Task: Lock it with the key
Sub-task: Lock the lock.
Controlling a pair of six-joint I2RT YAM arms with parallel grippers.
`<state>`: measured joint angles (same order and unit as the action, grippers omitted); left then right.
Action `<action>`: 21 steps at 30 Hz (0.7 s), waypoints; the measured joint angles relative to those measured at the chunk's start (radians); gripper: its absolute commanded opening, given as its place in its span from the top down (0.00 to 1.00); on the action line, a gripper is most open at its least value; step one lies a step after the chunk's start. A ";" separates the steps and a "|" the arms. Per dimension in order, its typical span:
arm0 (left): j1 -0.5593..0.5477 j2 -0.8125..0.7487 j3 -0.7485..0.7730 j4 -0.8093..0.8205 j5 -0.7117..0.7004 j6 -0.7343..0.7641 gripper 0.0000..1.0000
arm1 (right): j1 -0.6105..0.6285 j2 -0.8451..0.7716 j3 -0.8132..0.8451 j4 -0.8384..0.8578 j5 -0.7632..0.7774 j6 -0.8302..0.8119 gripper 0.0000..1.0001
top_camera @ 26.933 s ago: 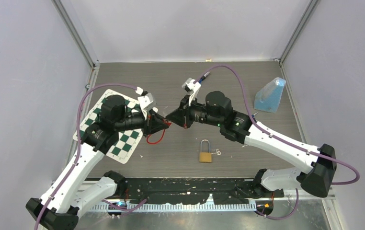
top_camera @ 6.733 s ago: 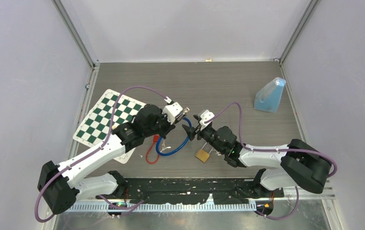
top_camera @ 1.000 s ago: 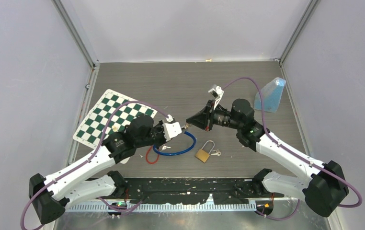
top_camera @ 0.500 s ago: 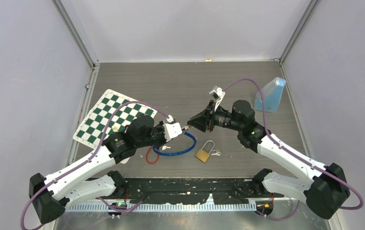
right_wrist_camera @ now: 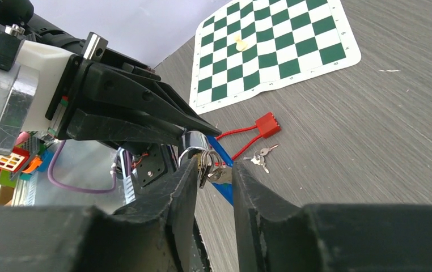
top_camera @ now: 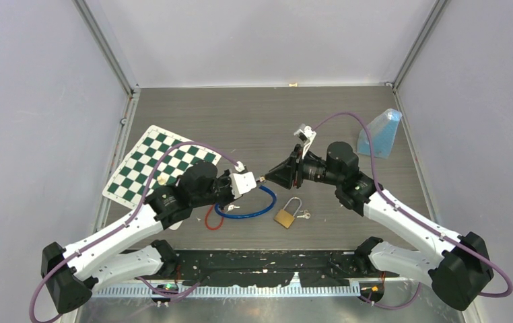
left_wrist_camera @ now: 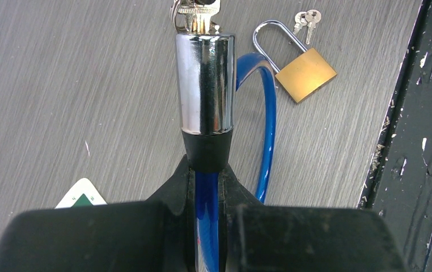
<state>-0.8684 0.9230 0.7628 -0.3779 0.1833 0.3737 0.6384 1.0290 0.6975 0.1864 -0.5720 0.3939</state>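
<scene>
My left gripper is shut on the blue cable of a cable lock, just behind its chrome cylinder. It holds the cylinder out above the table. A key on a ring sticks out of the cylinder's far end. In the right wrist view the key hangs between the parted fingers of my right gripper, which is open around it. Seen from above, the left gripper and the right gripper meet tip to tip at mid-table.
A brass padlock with a closed shackle and small keys lies on the table in front of the grippers. A red cable lock lies left of the blue loop. A chessboard mat lies left. A blue bag stands back right.
My right gripper's jaws have parted around the key, and that arm has shifted slightly nearer and lower. The left arm has come lower, with the cable lock in its gripper.
</scene>
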 measured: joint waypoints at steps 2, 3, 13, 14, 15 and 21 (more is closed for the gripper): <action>0.000 0.000 0.000 0.000 0.000 0.000 1.00 | 0.000 0.002 -0.003 -0.001 -0.010 -0.001 0.77; 0.000 0.001 0.000 0.000 0.000 0.000 1.00 | 0.000 0.004 -0.003 0.000 -0.016 -0.002 0.79; 0.001 0.003 0.000 -0.017 -0.008 -0.001 1.00 | -0.002 0.048 -0.048 0.132 -0.084 -0.035 0.95; 0.001 0.003 0.000 -0.019 -0.008 -0.001 1.00 | -0.002 0.045 -0.062 0.153 -0.084 -0.043 0.95; 0.001 0.004 0.000 -0.020 -0.007 0.000 1.00 | -0.001 0.039 -0.081 0.180 -0.084 -0.056 0.95; -0.001 0.011 0.005 -0.017 0.006 0.005 1.00 | 0.005 -0.022 -0.147 0.250 -0.071 -0.175 0.95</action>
<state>-0.8696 0.9340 0.7673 -0.3950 0.1894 0.3782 0.6430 1.0069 0.5507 0.4366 -0.6434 0.2184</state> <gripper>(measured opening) 0.050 0.086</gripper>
